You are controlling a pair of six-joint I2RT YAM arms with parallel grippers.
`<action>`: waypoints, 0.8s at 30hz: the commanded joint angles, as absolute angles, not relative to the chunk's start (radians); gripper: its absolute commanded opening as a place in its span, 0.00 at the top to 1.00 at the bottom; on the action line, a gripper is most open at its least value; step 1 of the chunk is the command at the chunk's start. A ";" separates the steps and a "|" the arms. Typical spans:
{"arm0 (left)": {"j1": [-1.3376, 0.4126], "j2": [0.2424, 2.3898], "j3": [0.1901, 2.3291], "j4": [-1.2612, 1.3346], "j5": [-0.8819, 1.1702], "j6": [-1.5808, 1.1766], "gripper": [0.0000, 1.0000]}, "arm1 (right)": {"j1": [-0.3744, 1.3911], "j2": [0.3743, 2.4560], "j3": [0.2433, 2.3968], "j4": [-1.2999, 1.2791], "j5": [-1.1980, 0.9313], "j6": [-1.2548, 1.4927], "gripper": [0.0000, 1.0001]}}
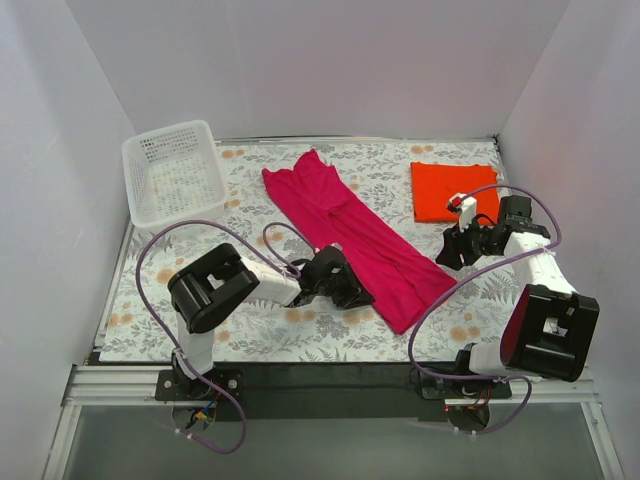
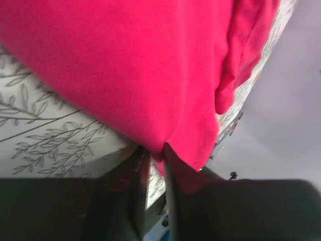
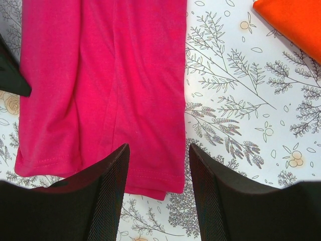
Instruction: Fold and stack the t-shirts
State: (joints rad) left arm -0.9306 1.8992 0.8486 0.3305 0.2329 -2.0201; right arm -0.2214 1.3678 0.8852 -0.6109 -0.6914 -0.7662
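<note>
The pink shirt [image 1: 350, 225] lies as a long narrow strip, folded lengthwise, running from the upper middle of the overhead frame down to the lower right on the tabletop [image 1: 250, 330]. Judging by that shape, the side folds are done and the end-over-end folds are not.

The orange shirt [image 1: 455, 190] sits as a neat rectangle at the upper right, apart from the pink one. It looks like the base of the stack.

The left hand [image 1: 350, 290] is low at the strip's left edge, near its lower end. In its own view its fingers [image 2: 133, 191] stand close together with a bit of the pink edge dipping between them. Whether they clamp it I cannot tell. That spot suits lifting the lower end over towards the collar.

The right hand [image 3: 159, 150] hovers over the hem end, partly open with nothing between the fingers, probably ready to take the opposite corner so the fold stays square.

The basket [image 1: 180, 170] stands at the upper left, out of the way.
</note>
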 commanded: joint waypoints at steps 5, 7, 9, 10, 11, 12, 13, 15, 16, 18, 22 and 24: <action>-0.908 1.888 0.720 0.293 0.219 -2.289 1.00 | -0.225 1.341 0.881 -0.601 -0.721 -0.776 0.51; -0.881 1.856 0.677 0.327 0.244 -2.257 1.00 | -0.224 1.335 0.879 -0.600 -0.721 -0.776 0.51; -0.858 1.818 0.600 0.359 0.287 -2.192 1.00 | -0.224 1.332 0.876 -0.601 -0.724 -0.784 0.51; -0.827 1.768 0.572 0.357 0.302 -2.166 1.00 | -0.225 1.331 0.871 -0.603 -0.726 -0.785 0.50; -0.809 1.732 0.534 0.367 0.317 -2.116 1.00 | -0.224 1.331 0.871 -0.603 -0.727 -0.787 0.51; -0.787 1.698 0.469 0.362 0.348 -2.087 1.00 | -0.225 1.333 0.871 -0.603 -0.735 -0.793 0.51; -0.737 1.665 0.431 0.357 0.363 -2.060 1.00 | -0.224 1.336 0.870 -0.606 -0.738 -0.795 0.51; -0.680 1.542 0.381 0.299 0.406 -1.969 1.00 | -0.222 1.342 0.868 -0.612 -0.753 -0.808 0.50; -0.623 1.499 0.353 0.267 0.416 -1.936 1.00 | -0.221 1.344 0.868 -0.621 -0.759 -0.814 0.50; -0.575 1.401 0.347 0.154 0.426 -1.843 0.92 | -0.204 1.350 0.868 -0.641 -0.781 -0.837 0.50; -0.532 1.286 0.411 0.060 0.538 -1.714 0.60 | -0.091 1.355 0.876 -0.704 -0.776 -0.949 0.49; -0.534 1.258 0.426 0.043 0.592 -1.691 0.59 | -0.058 1.344 0.880 -0.718 -0.778 -1.006 0.48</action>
